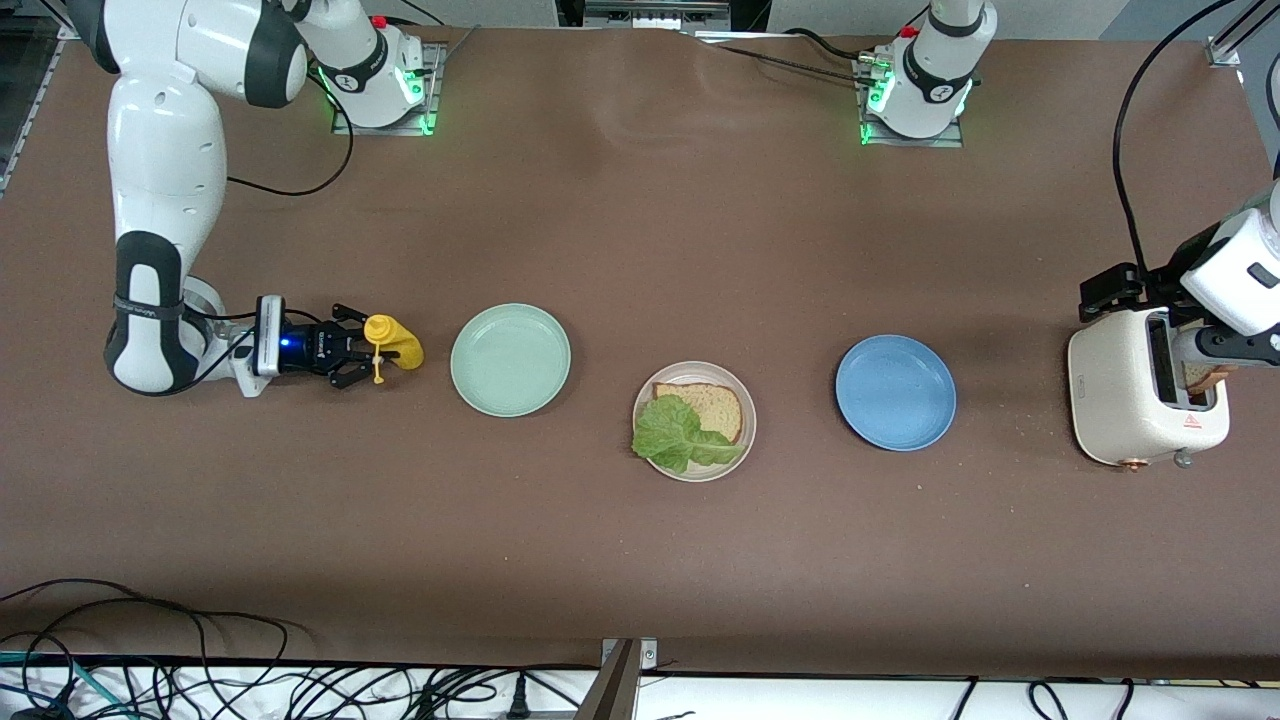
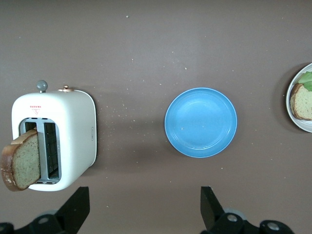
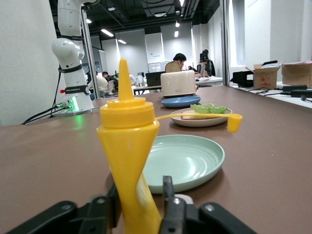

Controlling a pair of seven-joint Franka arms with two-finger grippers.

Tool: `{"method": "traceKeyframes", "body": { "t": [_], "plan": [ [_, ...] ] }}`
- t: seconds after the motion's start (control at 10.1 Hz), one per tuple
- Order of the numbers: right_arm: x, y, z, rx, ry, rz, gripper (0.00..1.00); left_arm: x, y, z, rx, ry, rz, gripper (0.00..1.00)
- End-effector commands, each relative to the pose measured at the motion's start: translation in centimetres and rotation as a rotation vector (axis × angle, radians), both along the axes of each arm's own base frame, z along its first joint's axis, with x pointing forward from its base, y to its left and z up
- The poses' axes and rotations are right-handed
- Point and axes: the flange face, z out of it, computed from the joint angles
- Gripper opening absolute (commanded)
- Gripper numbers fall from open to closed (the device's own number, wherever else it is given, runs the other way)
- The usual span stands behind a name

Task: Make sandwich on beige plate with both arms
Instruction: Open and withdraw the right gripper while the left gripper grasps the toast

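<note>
Nearest my camera, the beige plate point(image 1: 690, 368) sat at the middle of the table. On it lay one bread slice point(image 1: 712, 405) with a lettuce leaf point(image 1: 675, 432) across its nearer corner, spilling to the plate's rim; I saw no second slice on top.

A little farther back, the blue plate point(image 1: 895, 392) lay bare toward the left arm's end. Past it, at that end, stood the cream toaster point(image 1: 1140, 400). A second bread slice point(image 2: 22, 161) leaned out of one of its slots. The left gripper point(image 2: 145, 195) hung over the table by the toaster, jaws spread wide with nothing between them.

Farther still, toward the right arm's end, lay the mint-green plate point(image 1: 510, 360), also bare. Just beside it stood a yellow squeeze bottle point(image 1: 395, 345), its tethered cap dangling off the nozzle. The right gripper point(image 1: 362, 356) reached in low and level at the bottle's lower body; from my feeds I could not tell whether it was gripping the bottle.
</note>
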Motion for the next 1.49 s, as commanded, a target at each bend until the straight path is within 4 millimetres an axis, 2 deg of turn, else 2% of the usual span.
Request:
{"method": "traceKeyframes", "body": {
  "t": [0.0, 0.1, 0.3, 0.4, 0.5, 0.59, 0.69, 0.79, 0.89, 0.99, 1.19, 1.29, 1.39],
  "plan": [
    [0.9, -0.5, 1.3, 0.027, 0.04, -0.014, 1.0, 0.2, 0.0, 0.5, 0.011, -0.012, -0.005, 1.0],
    [1.1, -0.9, 2.0, 0.036, 0.056, -0.01, 1.0, 0.2, 0.0, 0.5, 0.011, -0.012, -0.003, 1.0],
    [1.2, -4.2, 4.3, -0.006, 0.122, 0.022, 1.0, 0.2, 0.6, 0.4, 0.029, -0.01, 0.002, 1.0],
    [1.8, -6.6, 6.4, -0.063, 0.186, 0.032, 1.0, 0.2, 1.8, 0.3, 0.031, -0.008, 0.02, 1.0],
    [2.6, -8.4, 9.0, -0.122, 0.271, 0.061, 1.0, 0.3, 3.7, -0.1, 0.058, 0.002, -0.005, 1.0],
    [3.0, -9.8, 10.7, -0.142, 0.373, 0.061, 1.0, 0.4, 5.9, -0.7, 0.093, 0.021, -0.049, 1.0],
    [4.1, -10.3, 12.7, -0.167, 0.468, 0.064, 1.0, 0.2, 8.8, -1.6, 0.088, 0.042, -0.052, 1.0],
    [5.5, -10.0, 14.8, -0.198, 0.54, 0.069, 1.0, 0.1, 10.7, -2.8, 0.081, 0.069, -0.073, 1.0],
    [6.6, -9.6, 16.9, -0.22, 0.624, 0.046, 1.0, 0.0, 13.8, -4.6, 0.062, 0.105, -0.093, 1.0],
    [7.7, -8.9, 19.7, -0.221, 0.699, 0.019, 1.0, -0.2, 15.9, -6.0, 0.049, 0.099, -0.123, 1.0],
    [9.5, -7.7, 24.3, -0.302, 0.83, -0.015, 1.0, -1.0, 19.5, -10.7, 0.05, 0.056, -0.129, 1.0],
    [10.3, -7.2, 25.8, -0.344, 0.866, -0.028, 1.0, -1.4, 21.0, -12.2, 0.051, 0.035, -0.152, 1.0],
    [10.3, -7.4, 26.2, -0.363, 0.91, -0.049, 1.0, -2.0, 22.4, -13.9, 0.051, 0.023, -0.165, 1.0]
  ]
}}
